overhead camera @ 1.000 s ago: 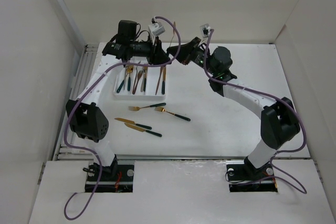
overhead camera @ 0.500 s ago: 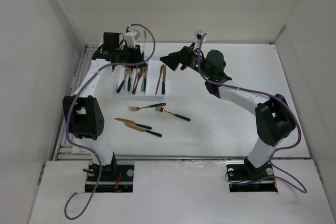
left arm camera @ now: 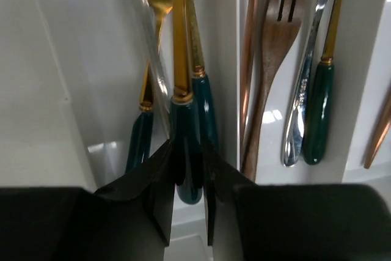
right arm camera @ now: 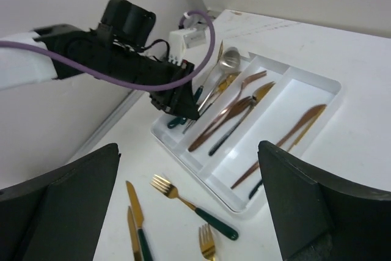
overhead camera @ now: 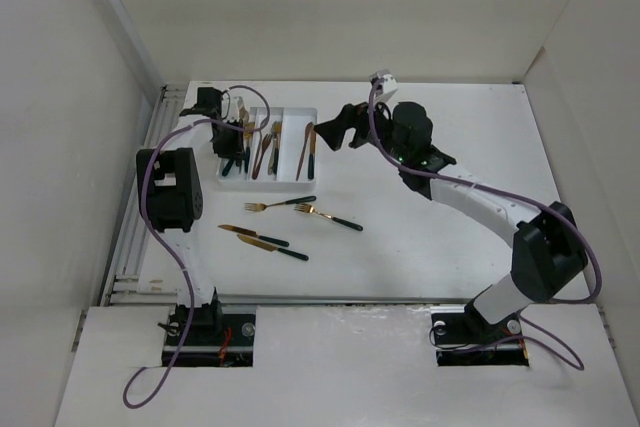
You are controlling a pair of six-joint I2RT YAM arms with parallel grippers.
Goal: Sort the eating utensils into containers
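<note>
the left gripper point(left arm camera: 186, 172) pinches the green handle of a gold utensil point(left arm camera: 181, 59) at the left compartment of the white tray point(right arm camera: 293, 90), two forks point(overhead camera: 280, 204) and two knives point(overhead camera: 252, 235) lie loose on the white table point(overhead camera: 450, 237) nearer the bases, and the right gripper point(overhead camera: 333, 127) hovers wide open beside the tray, arm outstretched.

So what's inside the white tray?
Spoons, forks and knives lie in the tray's three compartments. The left gripper, closed on a green-handled utensil, hides part of the left compartment.
</note>
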